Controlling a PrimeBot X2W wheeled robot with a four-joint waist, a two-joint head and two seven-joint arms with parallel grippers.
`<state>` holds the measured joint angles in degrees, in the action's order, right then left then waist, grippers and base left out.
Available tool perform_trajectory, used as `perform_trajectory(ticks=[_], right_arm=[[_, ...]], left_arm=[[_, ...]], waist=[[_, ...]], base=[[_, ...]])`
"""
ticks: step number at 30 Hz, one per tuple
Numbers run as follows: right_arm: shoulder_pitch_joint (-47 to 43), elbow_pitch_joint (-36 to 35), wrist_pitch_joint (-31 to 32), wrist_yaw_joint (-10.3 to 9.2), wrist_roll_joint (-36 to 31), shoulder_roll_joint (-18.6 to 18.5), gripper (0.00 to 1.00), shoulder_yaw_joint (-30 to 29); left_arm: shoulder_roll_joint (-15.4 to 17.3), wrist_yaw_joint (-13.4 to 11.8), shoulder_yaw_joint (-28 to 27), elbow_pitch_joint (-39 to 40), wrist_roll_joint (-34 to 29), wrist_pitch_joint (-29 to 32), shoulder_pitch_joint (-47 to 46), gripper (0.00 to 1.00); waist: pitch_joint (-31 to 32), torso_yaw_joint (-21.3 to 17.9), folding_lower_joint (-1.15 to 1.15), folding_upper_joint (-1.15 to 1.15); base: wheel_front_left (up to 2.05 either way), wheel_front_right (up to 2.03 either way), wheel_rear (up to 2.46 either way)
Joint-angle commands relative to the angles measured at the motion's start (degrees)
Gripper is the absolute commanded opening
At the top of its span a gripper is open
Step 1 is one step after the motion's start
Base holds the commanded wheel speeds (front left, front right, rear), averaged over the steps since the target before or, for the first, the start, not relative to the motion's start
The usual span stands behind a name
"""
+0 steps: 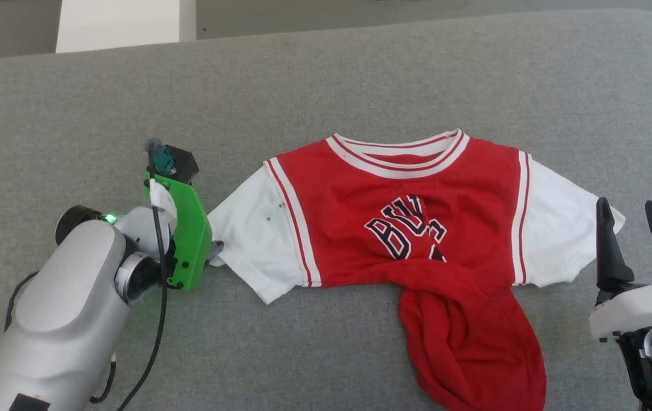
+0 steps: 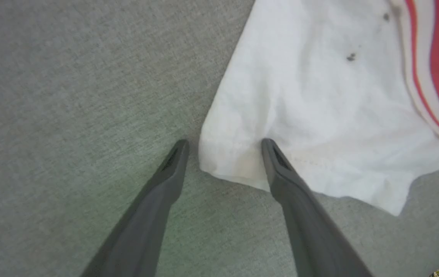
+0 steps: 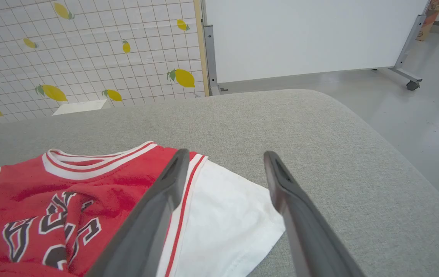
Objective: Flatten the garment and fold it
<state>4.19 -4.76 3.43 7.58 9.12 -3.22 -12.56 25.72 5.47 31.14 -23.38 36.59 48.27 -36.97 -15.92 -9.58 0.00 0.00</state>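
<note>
Rumpled red-and-white garment (image 1: 394, 188) on coarse grey cushion (image 1: 360, 80); left tool (image 2: 223, 144), right tool (image 1: 627, 206) wide.

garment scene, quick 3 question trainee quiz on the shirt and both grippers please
1. True or false: the garment lies fully flat on the grey surface.
2. The left gripper has its spread fingers either side of a corner of: A the collar, B the white sleeve, C the red bottom hem.
3. Fill in: the right gripper, near the other sleeve, has its jaws ____.
Key: 1 false, its red lower part is bunched and twisted. 2 B. 3 open.
</note>
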Motion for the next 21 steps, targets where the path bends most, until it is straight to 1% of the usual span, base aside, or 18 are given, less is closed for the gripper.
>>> perform_trajectory(ticks=[1,3,4,5,7,9,12,15,17,21], right_arm=[[1.13,-0.19,-0.35,-0.09,0.06,0.14,1.00,-0.06],[1.34,-0.13,-0.19,-0.09,-0.07,0.17,1.00,-0.24],[1.45,-0.11,-0.13,-0.09,-0.11,0.18,1.00,-0.36],[1.59,-0.07,0.05,-0.09,-0.27,0.19,1.00,-0.49],[1.79,0.18,1.02,-0.09,-0.67,-0.22,1.00,-0.25],[1.82,0.64,2.91,-0.09,-0.59,-1.32,1.00,0.17],[1.69,1.51,7.46,-0.09,-0.46,-4.69,1.00,1.27],[1.93,2.55,15.20,-0.09,0.91,-8.29,1.00,1.57],[2.42,3.22,21.32,-0.09,2.19,-10.70,1.00,1.74],[4.85,4.94,32.04,-0.09,5.14,-15.60,1.00,1.92]], left_arm=[[0.03,0.12,0.97,-1.45,-0.09,1.18,0.40,1.00],[-0.26,0.37,1.73,-2.23,0.29,2.10,0.71,1.00],[-0.50,0.56,2.00,-2.52,0.83,2.55,0.95,0.47],[-0.78,0.71,2.00,-2.83,1.66,2.90,1.21,0.00],[-1.14,0.80,1.39,-2.90,2.58,1.75,1.47,0.00],[-0.98,0.57,0.50,-2.43,2.10,-1.65,1.39,0.00],[-0.65,0.42,-0.81,-1.11,1.20,-7.48,1.44,0.00],[-1.15,0.44,-3.25,1.36,2.10,-14.01,1.90,0.00],[-0.79,0.58,-4.14,3.17,2.28,-16.72,2.29,0.00],[0.28,0.73,-4.16,8.42,2.01,-18.72,3.84,0.00]], waist=[[-0.86,-0.29,0.00,0.00],[-1.14,-0.22,0.00,0.00],[-1.20,-0.15,0.00,0.00],[-1.22,-0.02,0.00,0.00],[-0.94,0.36,0.00,0.00],[-0.37,1.00,0.00,0.00],[0.75,2.42,0.00,0.00],[1.78,4.54,0.00,0.00],[2.11,6.00,0.00,0.00],[1.89,8.62,0.00,0.00]], base=[[0.00,0.00,0.00],[0.00,0.00,0.00],[0.00,0.00,0.00],[0.00,0.00,0.00],[0.00,0.00,0.00],[0.00,0.00,0.00],[0.00,0.00,0.00],[0.00,0.00,0.00],[0.00,0.00,0.00],[0.00,0.00,0.00]])
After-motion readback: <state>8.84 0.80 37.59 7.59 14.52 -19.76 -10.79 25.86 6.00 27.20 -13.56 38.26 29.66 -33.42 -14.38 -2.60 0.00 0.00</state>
